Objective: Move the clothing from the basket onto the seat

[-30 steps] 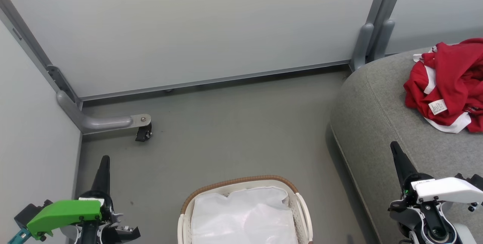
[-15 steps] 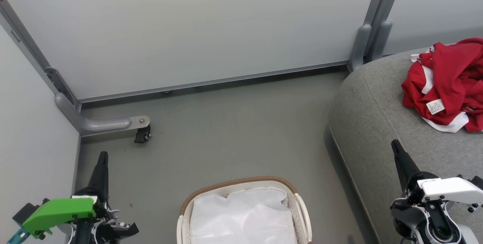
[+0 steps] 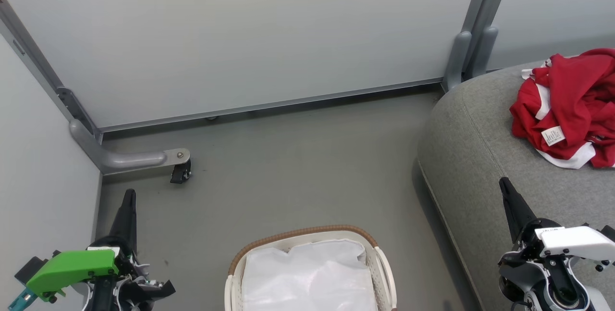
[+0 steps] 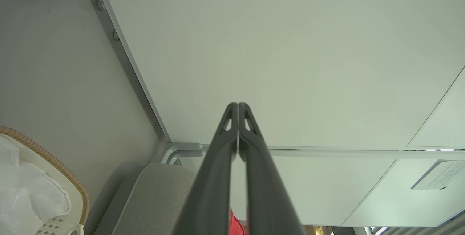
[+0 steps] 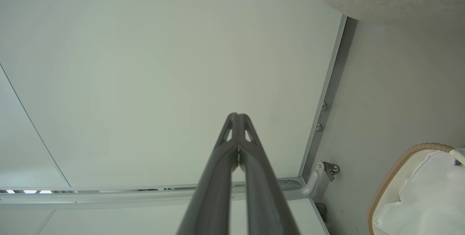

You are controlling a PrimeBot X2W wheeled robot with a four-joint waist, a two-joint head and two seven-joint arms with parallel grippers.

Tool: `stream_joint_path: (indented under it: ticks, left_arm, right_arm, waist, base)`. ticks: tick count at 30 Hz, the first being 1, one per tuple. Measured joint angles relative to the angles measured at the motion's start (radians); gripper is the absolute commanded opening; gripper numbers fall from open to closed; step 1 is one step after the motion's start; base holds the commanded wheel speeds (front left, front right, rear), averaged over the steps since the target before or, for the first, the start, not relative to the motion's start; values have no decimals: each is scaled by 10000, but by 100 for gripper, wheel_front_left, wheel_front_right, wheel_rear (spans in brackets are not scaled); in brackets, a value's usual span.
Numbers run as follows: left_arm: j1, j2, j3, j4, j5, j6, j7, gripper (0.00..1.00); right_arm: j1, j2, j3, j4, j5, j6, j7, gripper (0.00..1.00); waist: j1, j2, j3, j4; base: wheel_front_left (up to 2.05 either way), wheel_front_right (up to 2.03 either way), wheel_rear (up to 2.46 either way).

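You see clothing (image 3: pixel 571 104) heaped on seat (image 3: pixel 480 157), far right. Basket (image 3: pixel 298 234) bottom centre on floor (image 3: pixel 298 167), white liner (image 3: pixel 307 277) inside. Your left gripper (image 3: pixel 129 200) lower left, right gripper (image 3: pixel 507 191) lower right over seat, both pinched closed.

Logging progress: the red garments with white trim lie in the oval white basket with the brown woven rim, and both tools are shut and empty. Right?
No: the head view shows the red garments piled on the grey fabric seat; the brown-rimmed white basket holds only its white cloth liner. The left tool and right tool are shut and empty.
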Motion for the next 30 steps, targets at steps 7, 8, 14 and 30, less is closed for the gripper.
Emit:
stream_joint_path:
  ticks: [7, 8, 14, 30]
  left_arm:
    - [0, 0, 0, 0, 0, 0, 0, 0]
    - [0, 0, 0, 0, -2, 0, 0, 0]
    - [0, 0, 0, -2, -2, 0, 0, 0]
    - [0, 0, 0, -2, -2, 0, 0, 0]
  right_arm:
    - [0, -2, 0, -2, 0, 0, 0, 0]
    - [0, -2, 0, -2, 0, 0, 0, 0]
    - [0, -2, 0, -2, 0, 0, 0, 0]
    - [0, -2, 0, -2, 0, -2, 0, 0]
  waist:
    - [0, 0, 0, 0]
    - [0, 0, 0, 0]
    - [0, 0, 0, 0]
    - [0, 0, 0, 0]
  base:
    - [0, 0, 0]
    - [0, 0, 0]
    - [0, 0, 0]
    - [0, 0, 0]
